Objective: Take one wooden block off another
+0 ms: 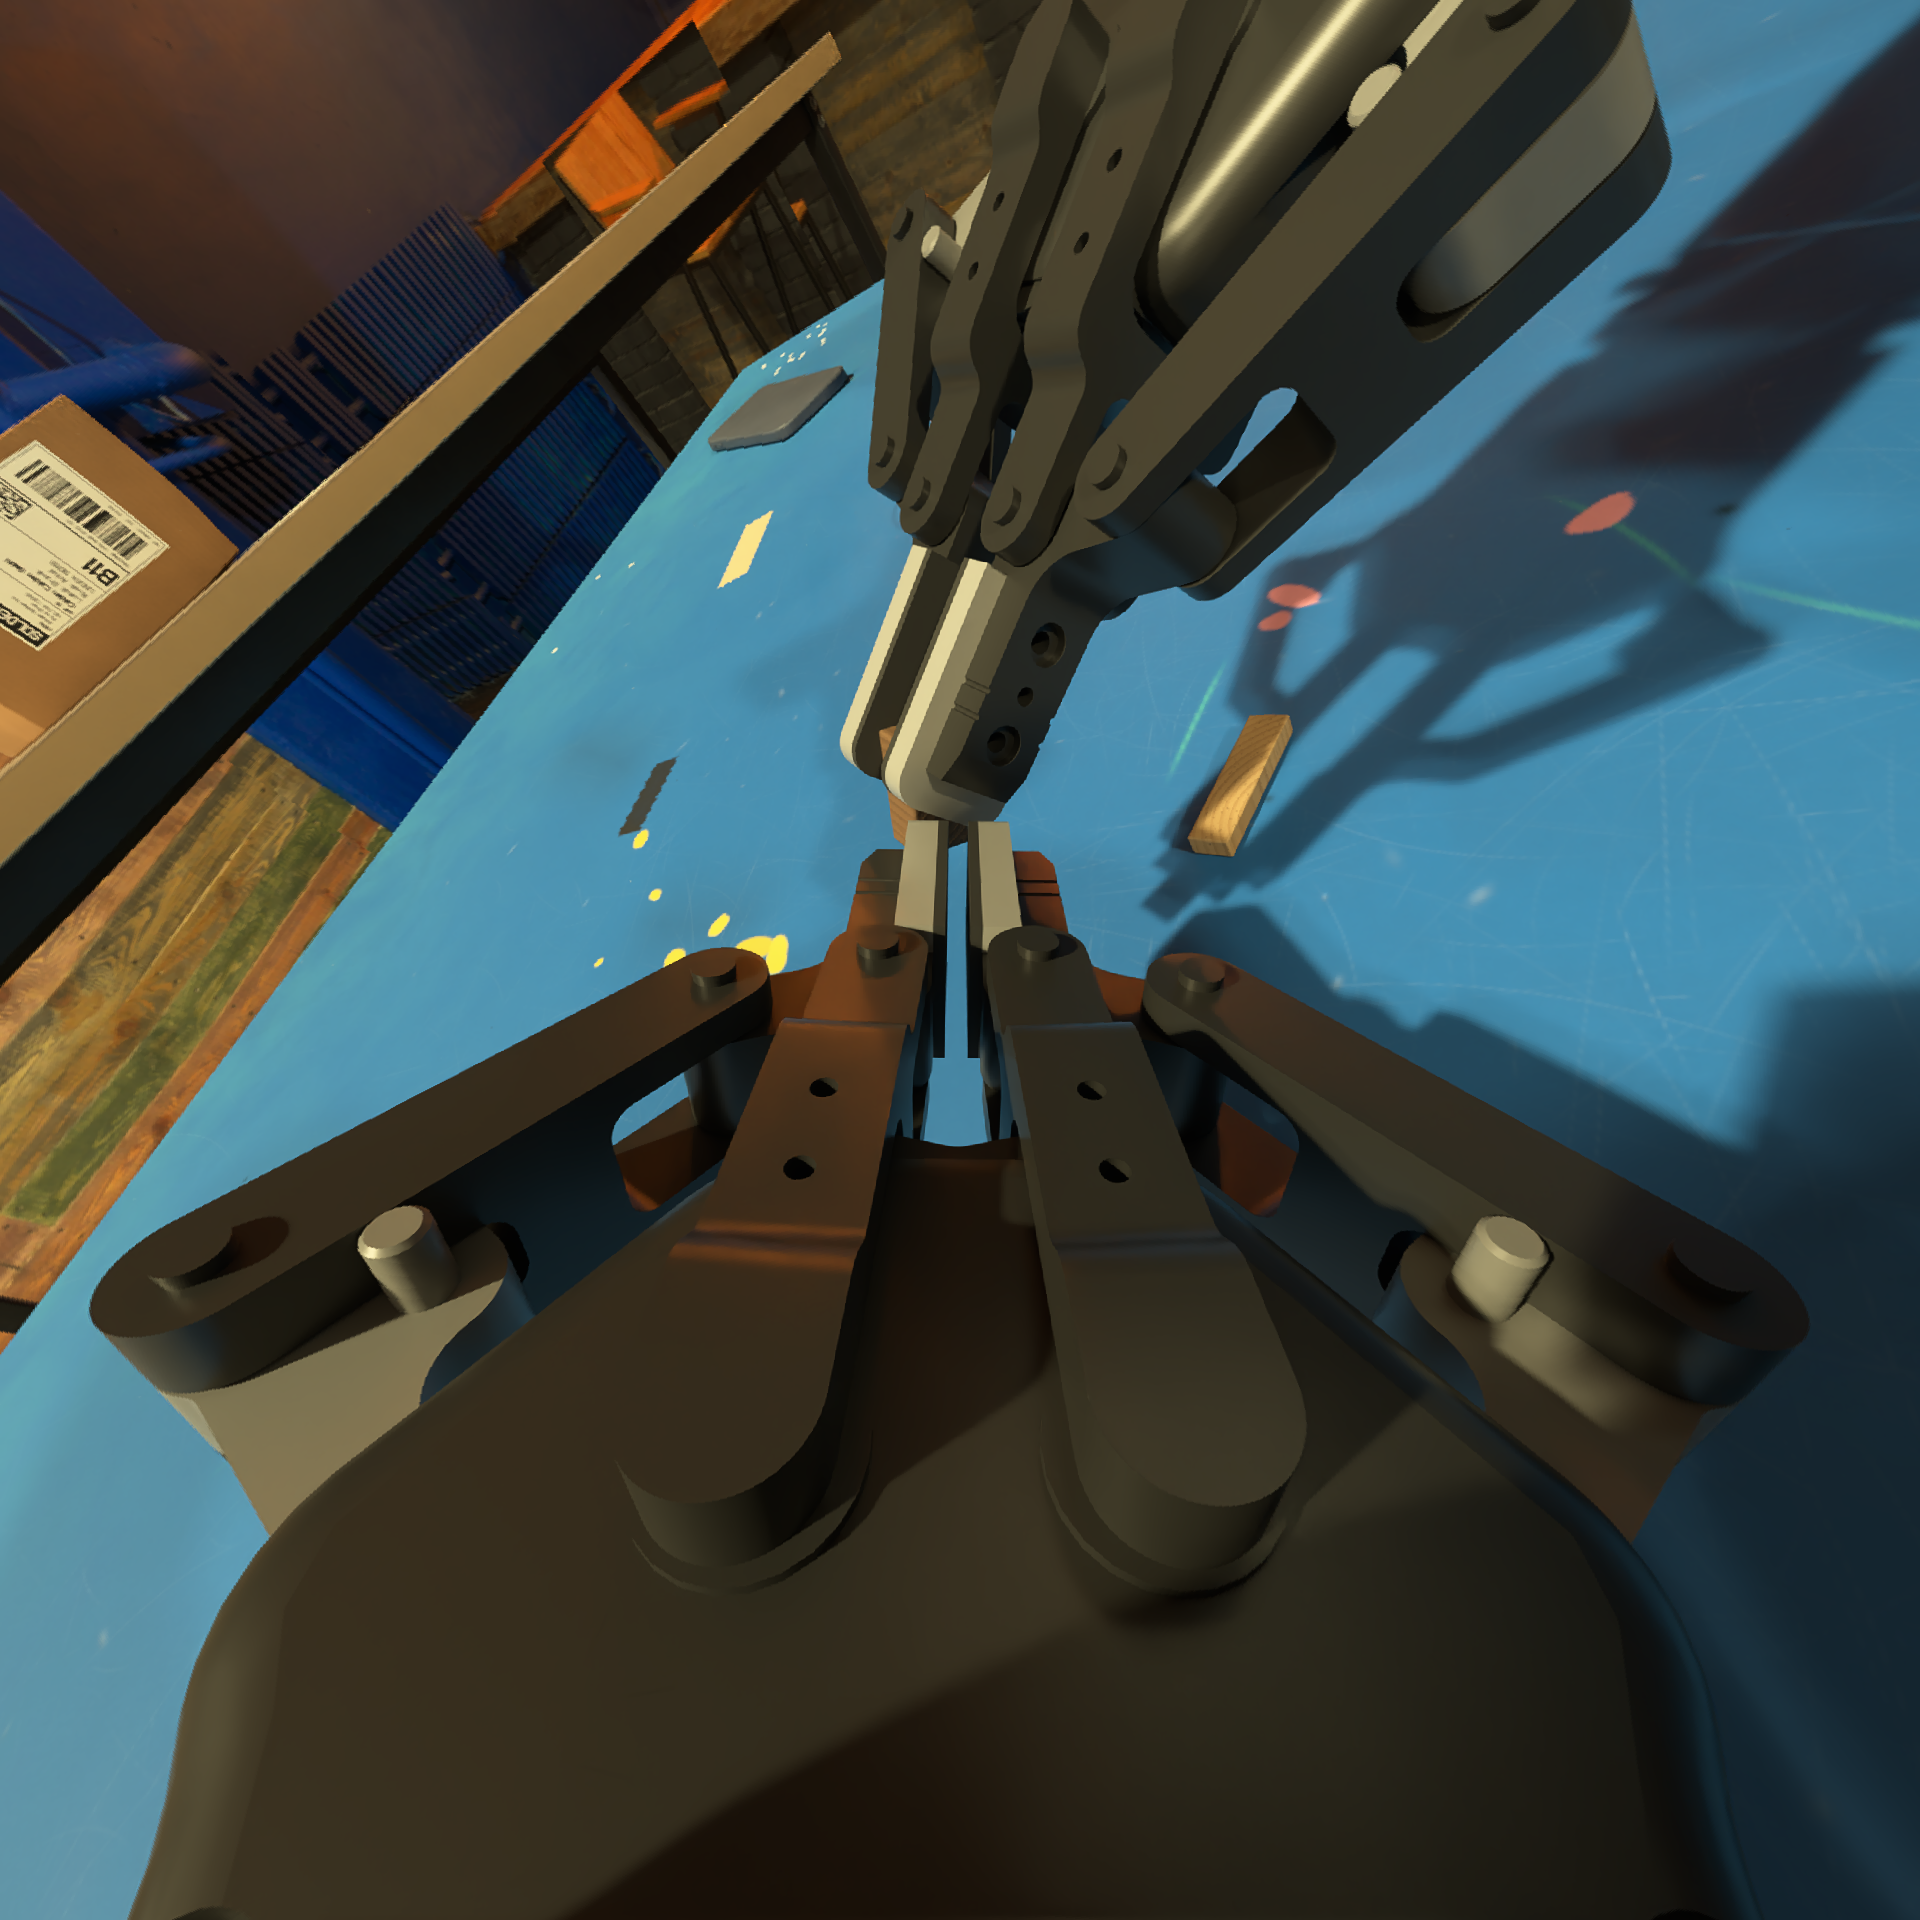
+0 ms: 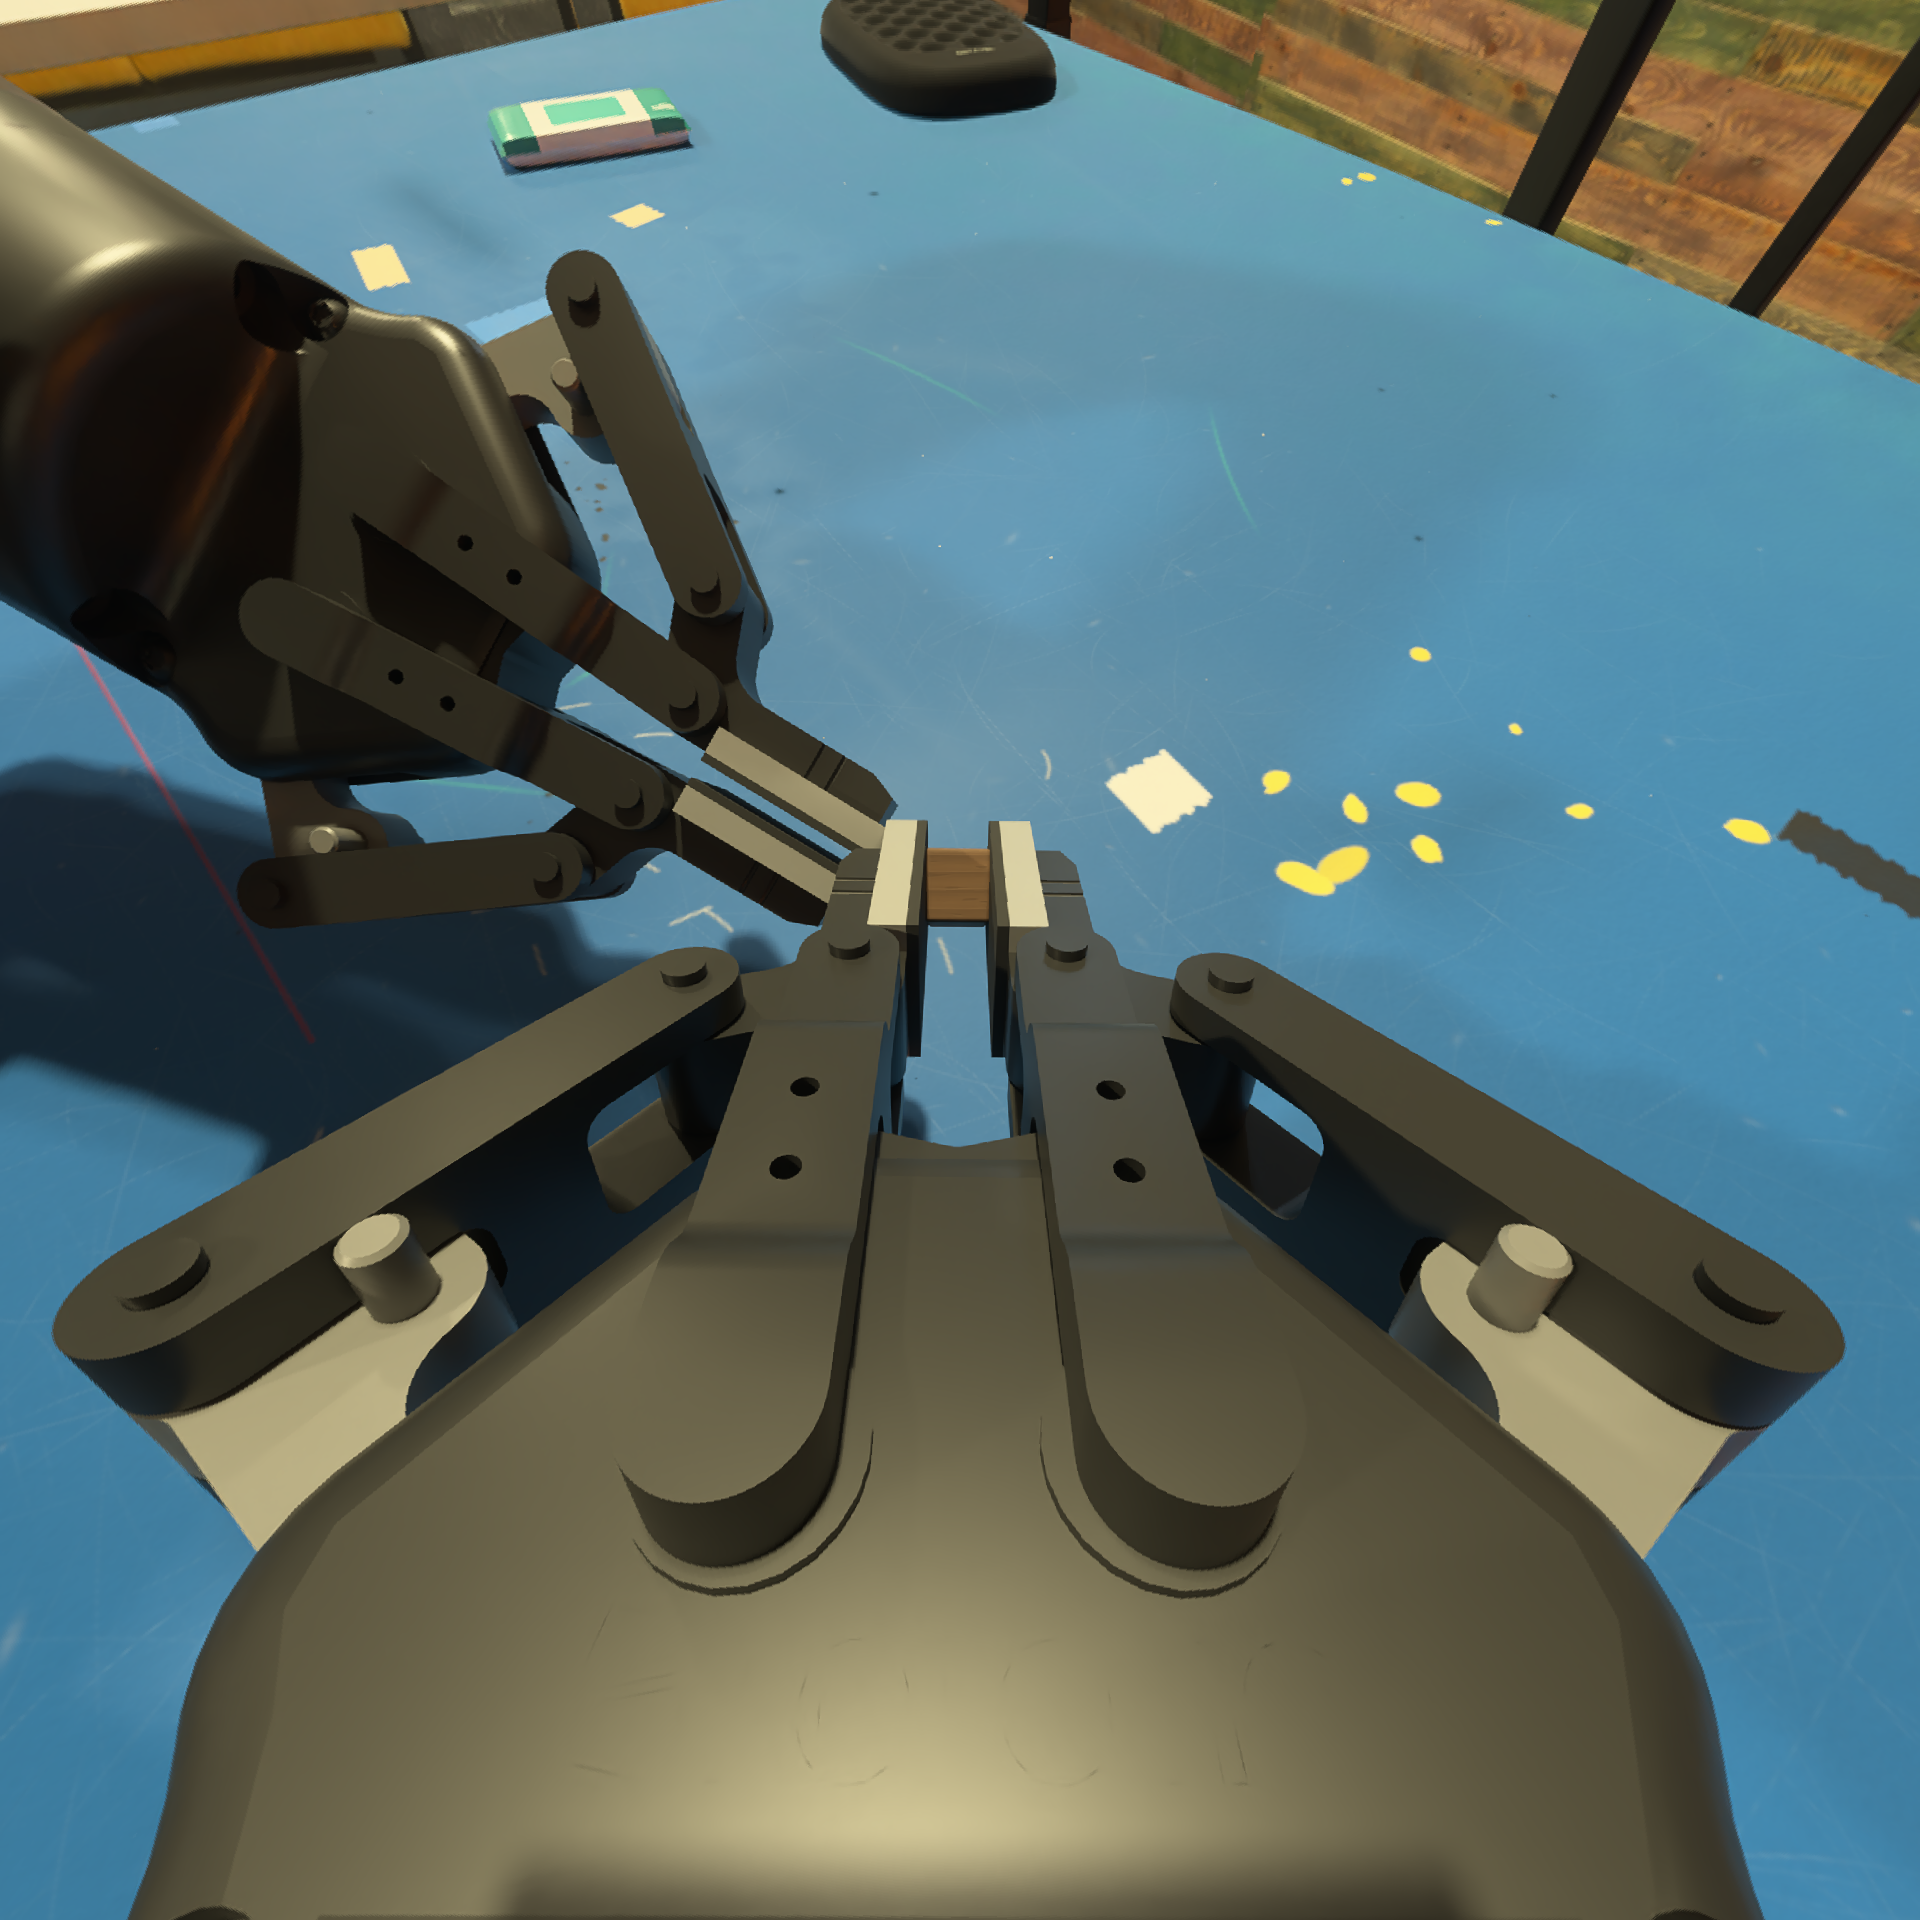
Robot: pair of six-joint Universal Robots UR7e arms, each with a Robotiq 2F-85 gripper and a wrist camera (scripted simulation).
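The blue tabletop (image 2: 1351, 468) fills much of both views and carries paint flecks and scraps of tape.

The right gripper (image 2: 957, 873) is the biggest thing in its own view. Its pads are clamped on a small brown wooden block (image 2: 957, 883), which sits squarely between them. This looks like the block being taken off the other, held firmly so that it can be carried clear.

The left gripper (image 1: 957, 868) comes in from the side and its tips nearly meet the right one's. Its pads stand almost together with only a thin dark slit between them, and nothing shows in that slit. It was probably brought here to steady the lower block, but whether it touches any wood I cannot tell.

A second, paler block (image 1: 1240, 787) lies flat on the tabletop, well apart from the grippers and partly in the right arm's shadow. If it was the lower block, the separation is already made; the views do not settle that.

Farther off lie a dark pad (image 2: 940, 52), a green and white packet (image 2: 588, 125) and a grey slab (image 1: 781, 407).

The held block is mostly covered: the left view shows only a sliver of wood below the right gripper's tips, and what is beneath it is hidden.
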